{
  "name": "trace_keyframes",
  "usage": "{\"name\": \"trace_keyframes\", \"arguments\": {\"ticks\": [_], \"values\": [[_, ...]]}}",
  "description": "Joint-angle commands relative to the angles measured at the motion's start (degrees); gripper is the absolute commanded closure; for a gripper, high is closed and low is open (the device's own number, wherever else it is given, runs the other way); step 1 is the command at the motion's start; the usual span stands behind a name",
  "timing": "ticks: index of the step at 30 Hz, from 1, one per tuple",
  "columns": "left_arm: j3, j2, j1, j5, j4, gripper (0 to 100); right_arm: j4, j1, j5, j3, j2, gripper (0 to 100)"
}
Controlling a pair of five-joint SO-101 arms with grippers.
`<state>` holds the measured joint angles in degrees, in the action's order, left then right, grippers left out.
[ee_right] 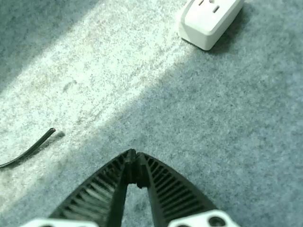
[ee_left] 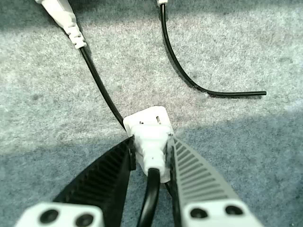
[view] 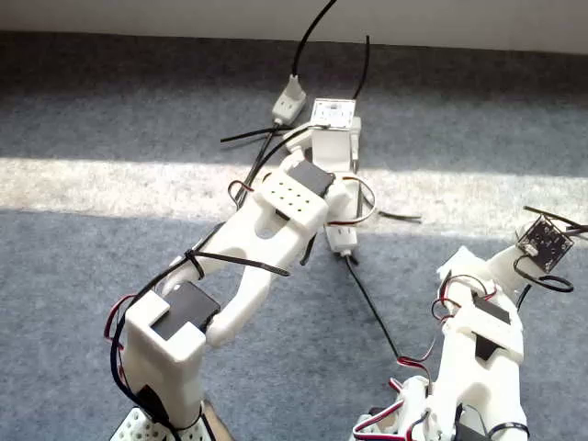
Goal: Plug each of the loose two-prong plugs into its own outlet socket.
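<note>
Left gripper (ee_left: 151, 142) pinches a white plug (ee_left: 150, 156) touching an outlet socket (ee_left: 147, 118); right gripper (ee_right: 133, 160) pressed together.

No legible text, label or number anywhere.

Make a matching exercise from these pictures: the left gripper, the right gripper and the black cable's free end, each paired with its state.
Things:
1. left gripper
2. right gripper
3. black cable's free end

States:
A. shut, with nothing in it
B. lying on the carpet, joined to nothing
C. shut on a white plug that meets a white socket

Pairs: 1-C, 2-A, 3-B
</note>
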<state>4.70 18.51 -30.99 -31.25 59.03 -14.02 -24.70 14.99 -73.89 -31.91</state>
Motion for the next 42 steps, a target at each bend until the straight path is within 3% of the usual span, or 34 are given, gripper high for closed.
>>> {"name": "trace_keyframes", "arguments": {"ticks": [1,9,13,23,36,42], "values": [[1.98,-0.57,0.40,-1.58,-1.05,99,1.10,0.92,0.35,0.48,-0.75,99.2],[1.89,0.66,0.40,-1.93,-1.32,99,1.10,0.92,0.35,0.48,-0.75,99.2],[3.03,4.44,0.40,-7.12,-1.41,99,1.10,0.92,0.35,0.48,-0.75,99.2],[5.85,6.90,-0.22,-7.65,-0.88,99,1.10,0.92,0.35,0.57,-0.75,99.2],[10.95,6.81,-4.70,-7.74,11.16,99,1.10,0.92,0.35,0.66,-0.75,99.2],[11.21,7.60,-3.65,-7.74,11.60,99,1.10,0.92,0.35,0.66,-0.75,99.2]]}}
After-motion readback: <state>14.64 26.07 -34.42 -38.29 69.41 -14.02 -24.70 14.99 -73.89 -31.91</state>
